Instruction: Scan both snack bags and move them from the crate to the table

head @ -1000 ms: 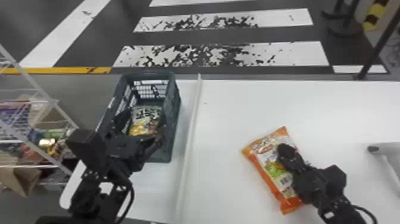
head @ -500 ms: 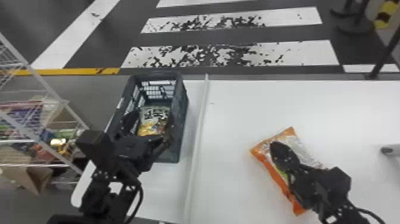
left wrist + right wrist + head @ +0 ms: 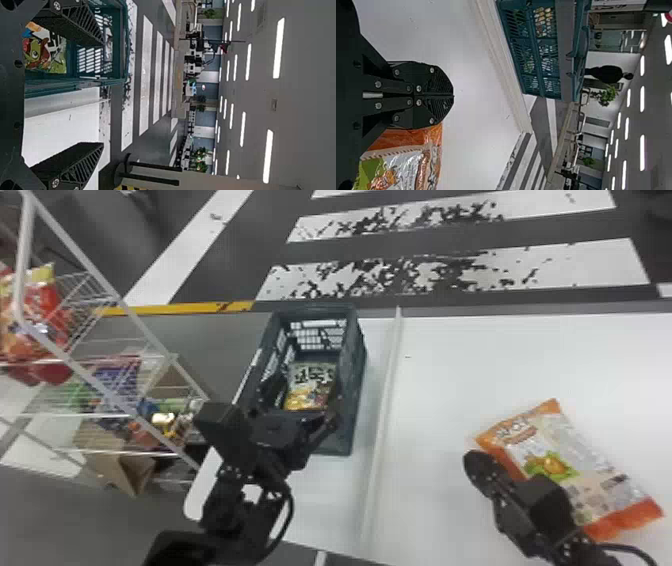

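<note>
Orange bag point(image 3: 555, 450) lies at a slant on the table point(image 3: 480, 375), to my right, its printed face up. Gold bag point(image 3: 307, 382) is in the crate point(image 3: 356, 390), over on my left.

My left pincer point(image 3: 305, 392) is spread wide and holds nothing. From my head I see its fingers over the near part of the crate, with the gold bag showing between them. In the left wrist view one finger crosses in front of the crate and the other stands out against the white table; how far down they are, I cannot tell. A green cartoon face shows on the gold bag there.

My right pincer point(image 3: 472, 460) is pressed together, tip to tip, with nothing between its fingers. It is at the orange bag's edge nearest the crate and hides part of it. In the right wrist view the bag lies just beside those fingers; whether they touch it, I cannot tell.

A pale strip point(image 3: 385, 420) runs between crate and orange bag. Left of the crate is a white rack point(image 3: 23, 265) with red packs point(image 3: 42, 310) on it.
</note>
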